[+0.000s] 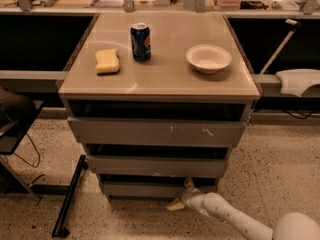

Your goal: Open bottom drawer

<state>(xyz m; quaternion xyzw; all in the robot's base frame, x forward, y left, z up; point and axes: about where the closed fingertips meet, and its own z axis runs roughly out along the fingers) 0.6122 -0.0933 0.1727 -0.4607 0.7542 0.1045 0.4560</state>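
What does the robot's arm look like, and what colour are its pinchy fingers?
The arm is smooth, white and tube-shaped, with a fat rounded joint at the bottom right corner. Its gripper, low by the bottom drawer, has two pale tan fingers. No cables show.

Can (141, 42) lettering unreadable (hand (182, 195) at bottom drawer (142, 189): none).

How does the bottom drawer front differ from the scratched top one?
The plain grey-brown bottom drawer front is narrower and shorter than the wide grey top drawer front. The bottom one is unmarked; the top one bears white scratches. The tool, open, sits by the bottom one's right end, well below the top one. Both are flat and handleless.
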